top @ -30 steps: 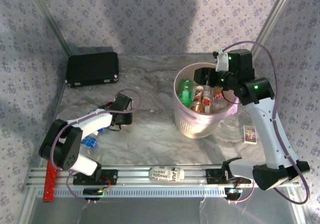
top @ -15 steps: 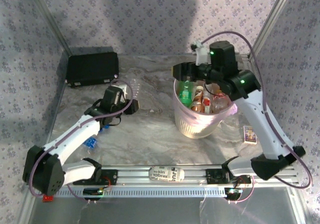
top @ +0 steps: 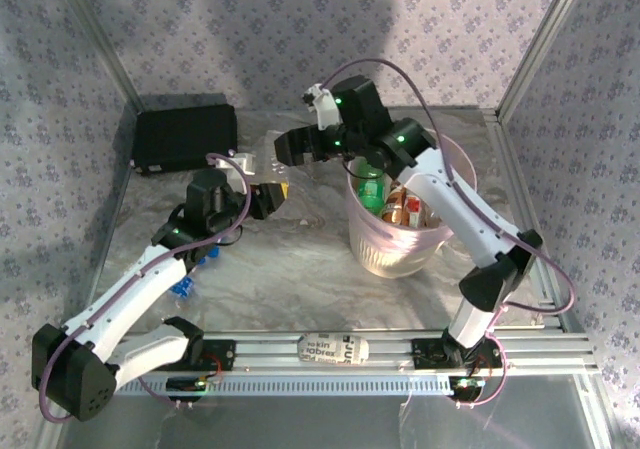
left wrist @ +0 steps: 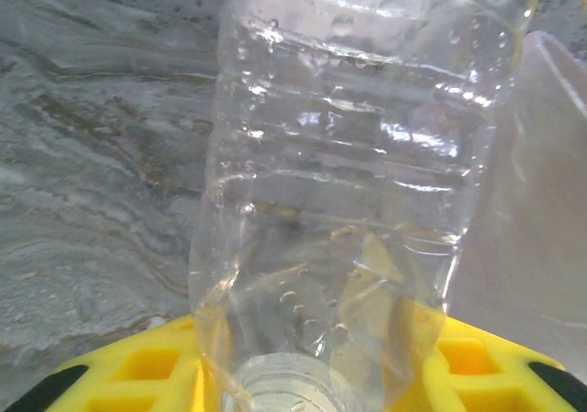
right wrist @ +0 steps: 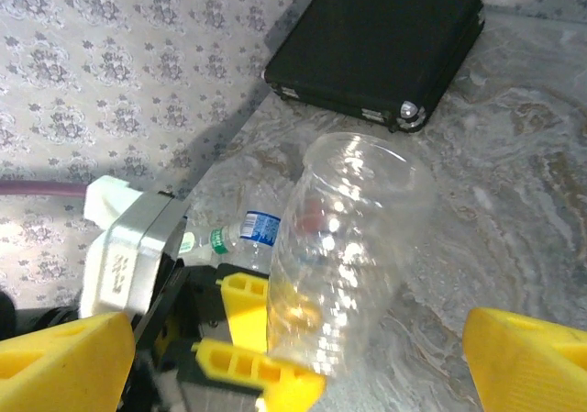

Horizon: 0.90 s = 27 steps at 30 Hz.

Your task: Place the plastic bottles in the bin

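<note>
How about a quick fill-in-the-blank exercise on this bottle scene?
The left gripper grips a clear bottle with ___ fingers.
The right gripper is ___, holding nothing.
Inside the pink bin, one bottle is all ___.
The flat case by the far wall is ___.
Missing words: yellow, open, green, black.

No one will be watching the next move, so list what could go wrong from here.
1. The left gripper pinches the clear bottle only at its neck end, so the long body might twist or slip out.
2. The open right gripper hangs close to that bottle; the two arms may knock together or bump the bottle loose.
</note>
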Available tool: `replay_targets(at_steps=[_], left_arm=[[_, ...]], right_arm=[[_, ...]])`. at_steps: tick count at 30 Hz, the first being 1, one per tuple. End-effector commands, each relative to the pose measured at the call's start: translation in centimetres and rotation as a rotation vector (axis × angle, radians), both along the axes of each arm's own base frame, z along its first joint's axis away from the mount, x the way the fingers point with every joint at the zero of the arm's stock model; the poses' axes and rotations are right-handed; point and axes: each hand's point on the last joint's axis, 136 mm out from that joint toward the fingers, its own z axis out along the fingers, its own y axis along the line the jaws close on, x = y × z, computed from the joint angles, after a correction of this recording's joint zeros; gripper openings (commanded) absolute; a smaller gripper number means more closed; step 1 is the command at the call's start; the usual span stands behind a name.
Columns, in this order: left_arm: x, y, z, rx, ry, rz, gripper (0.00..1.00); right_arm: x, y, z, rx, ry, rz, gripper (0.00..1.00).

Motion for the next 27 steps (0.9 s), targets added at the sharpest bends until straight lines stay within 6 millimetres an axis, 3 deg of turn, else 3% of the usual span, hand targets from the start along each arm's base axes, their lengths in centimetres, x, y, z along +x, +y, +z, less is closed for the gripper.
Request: replay_targets(at_steps=[1,10,15,19,22,26,27], left_arm=[[-0.4,-1.2,3.9,-0.078,-0.09,-0.054,0.42],[-0.9,-1.6,4.5,-0.096,-0.106,-0.08,0.41],[-0.7,-1.9,4.4,-0.101,-0.1,-0.086,0.41],[-0.6,-2.1,4.4,-0.103,-0.106,-0.092,0.45],[-0.6,-2.0,4.4,-0.103,-0.11,-0.09,0.54],[-0.9,-1.7,4.2,-0.062,-0.104,-0.09,0.85],[-1.1,-1.4,4.1,-0.04,-0.101,-0.088,0.89]], right_arm=[[0.8,1.0,0.5,0.035,0.012,0.0,0.94],[2.2,2.0,-0.8,0.07,0.065,0.006,0.87],[2.6,2.1,-0.9,0.095,0.084,0.022,0.64],[2.6,1.6,-0.3,0.095,0.067,0.017,0.54],[2.7,1.2,0.0,0.096,0.056,0.012,0.5],[3.1,0.4,1.2,0.101,0.027,0.005,0.5],[3.2,0.0,1.8,0.101,0.014,0.003,0.49]])
